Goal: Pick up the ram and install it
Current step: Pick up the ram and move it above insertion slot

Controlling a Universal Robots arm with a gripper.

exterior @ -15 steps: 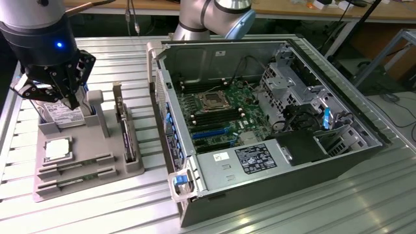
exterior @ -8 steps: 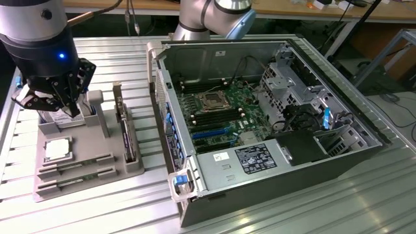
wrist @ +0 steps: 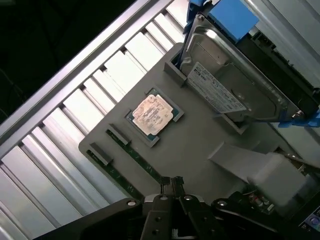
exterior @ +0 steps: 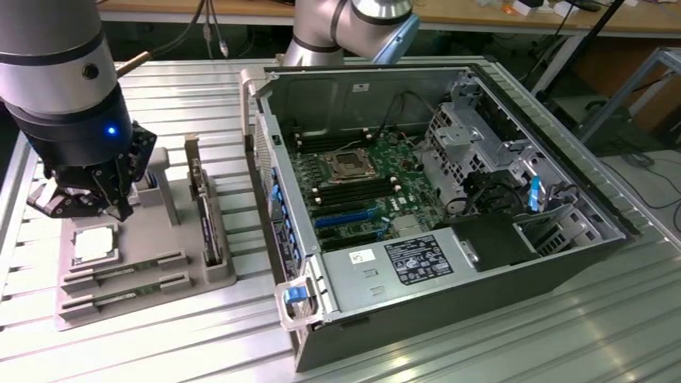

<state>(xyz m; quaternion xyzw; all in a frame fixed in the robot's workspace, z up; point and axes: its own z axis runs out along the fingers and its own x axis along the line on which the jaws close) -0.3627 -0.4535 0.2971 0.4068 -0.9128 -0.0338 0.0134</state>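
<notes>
Wrist view: fingers (wrist: 168, 188) closed together, holding nothing, poised over grey holder (wrist: 200, 150). Ram (wrist: 131, 152) lies slotted in holder, beside processor (wrist: 152, 114). Good pick likely needs square, centred grip across its long faces.

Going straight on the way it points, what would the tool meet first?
The tool would probably meet the grey tray, just off the end of the ram nearest the processor; depth is unclear, so it might touch that ram end instead.
</notes>
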